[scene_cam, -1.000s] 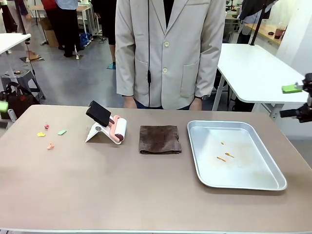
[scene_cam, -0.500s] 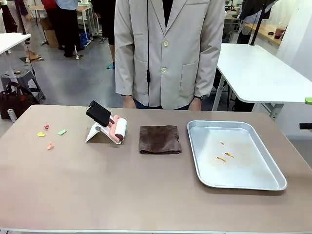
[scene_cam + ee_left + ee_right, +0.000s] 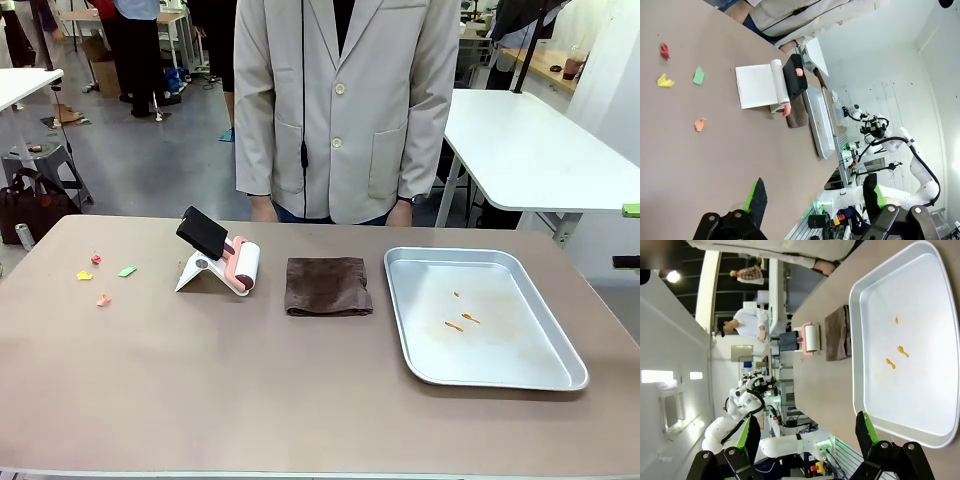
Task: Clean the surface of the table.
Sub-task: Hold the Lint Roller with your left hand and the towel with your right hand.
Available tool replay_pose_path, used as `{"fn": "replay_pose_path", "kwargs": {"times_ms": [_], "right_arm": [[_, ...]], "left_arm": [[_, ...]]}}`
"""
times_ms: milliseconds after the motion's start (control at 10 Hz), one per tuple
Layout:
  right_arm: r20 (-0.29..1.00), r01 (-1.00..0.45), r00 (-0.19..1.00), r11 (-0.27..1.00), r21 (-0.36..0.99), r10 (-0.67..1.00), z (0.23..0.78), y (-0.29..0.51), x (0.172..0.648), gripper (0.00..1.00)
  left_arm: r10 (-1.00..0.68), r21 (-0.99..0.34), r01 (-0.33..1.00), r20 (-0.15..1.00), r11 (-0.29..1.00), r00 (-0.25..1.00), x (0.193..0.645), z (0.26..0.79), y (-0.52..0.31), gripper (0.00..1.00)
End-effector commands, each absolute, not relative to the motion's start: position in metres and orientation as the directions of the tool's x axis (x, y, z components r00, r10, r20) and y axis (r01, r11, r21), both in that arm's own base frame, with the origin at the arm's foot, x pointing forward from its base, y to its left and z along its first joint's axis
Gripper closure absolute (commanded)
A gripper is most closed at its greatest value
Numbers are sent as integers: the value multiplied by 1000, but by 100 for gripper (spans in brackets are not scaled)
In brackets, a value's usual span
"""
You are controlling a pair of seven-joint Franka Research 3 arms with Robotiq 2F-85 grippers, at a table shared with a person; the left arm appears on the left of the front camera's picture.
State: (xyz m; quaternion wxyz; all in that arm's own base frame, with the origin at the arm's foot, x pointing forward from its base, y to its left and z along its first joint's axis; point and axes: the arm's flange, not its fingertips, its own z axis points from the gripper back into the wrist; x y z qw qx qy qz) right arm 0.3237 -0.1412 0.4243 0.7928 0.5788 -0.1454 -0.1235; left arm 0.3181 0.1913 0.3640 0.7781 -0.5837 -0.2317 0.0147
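Observation:
The brownish table (image 3: 300, 390) carries small paper scraps near its left end: yellow (image 3: 84, 275), red (image 3: 96, 259), green (image 3: 127, 271) and pink (image 3: 103, 299). In the left wrist view my left gripper (image 3: 815, 197) hangs open above the table (image 3: 705, 160), well back from the scraps (image 3: 699, 76). My right gripper (image 3: 807, 434) is open too, off to the right of the metal tray (image 3: 858, 340). One of its green pads (image 3: 632, 210) peeks in at the front view's right edge.
A lint roller (image 3: 243, 266) leans on a white stand beside a folded brown cloth (image 3: 328, 285). The silver tray (image 3: 410, 340) at the right holds a few orange bits (image 3: 455, 325). A person in a pale jacket (image 3: 340, 110) stands at the far edge.
Both grippers have drawn back out of the front view, all but the right one's fingertips: the left pad left the left edge, and the right gripper slid off to the right. Objects on the table stayed put.

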Motion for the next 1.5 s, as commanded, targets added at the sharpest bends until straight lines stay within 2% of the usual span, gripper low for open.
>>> {"fn": "replay_pose_path", "kwargs": {"times_ms": [0, 200, 500, 700, 900, 1200, 1400], "right_arm": [[96, 14, 924, 284, 959, -371, 427, -142, 324, 0], [87, 28, 927, 299, 954, -365, 424, -142, 323, 0], [170, 23, 928, 506, 862, -332, 467, -88, 338, 0], [251, -68, 943, 612, 788, -219, 503, -39, 354, 0], [271, -121, 957, 701, 703, -106, 523, 13, 375, 0], [244, -217, 966, 777, 590, 84, 531, 97, 403, 0], [195, -256, 964, 829, 498, 181, 518, 152, 419, 0]], "left_arm": [[292, -909, 279, 370, 310, 882, 319, 368, 194, 0], [293, -914, 249, 345, 319, 892, 318, 365, 192, 0], [178, -876, 314, 397, 366, 900, 341, 404, 193, 0], [62, -865, 342, 389, 368, 919, 376, 434, 160, 0], [-20, -853, 349, 371, 388, 929, 410, 451, 108, 0], [-154, -809, 323, 284, 490, 946, 453, 467, 37, 0], [-149, -771, 292, 253, 565, 956, 475, 479, 7, 0]]}}
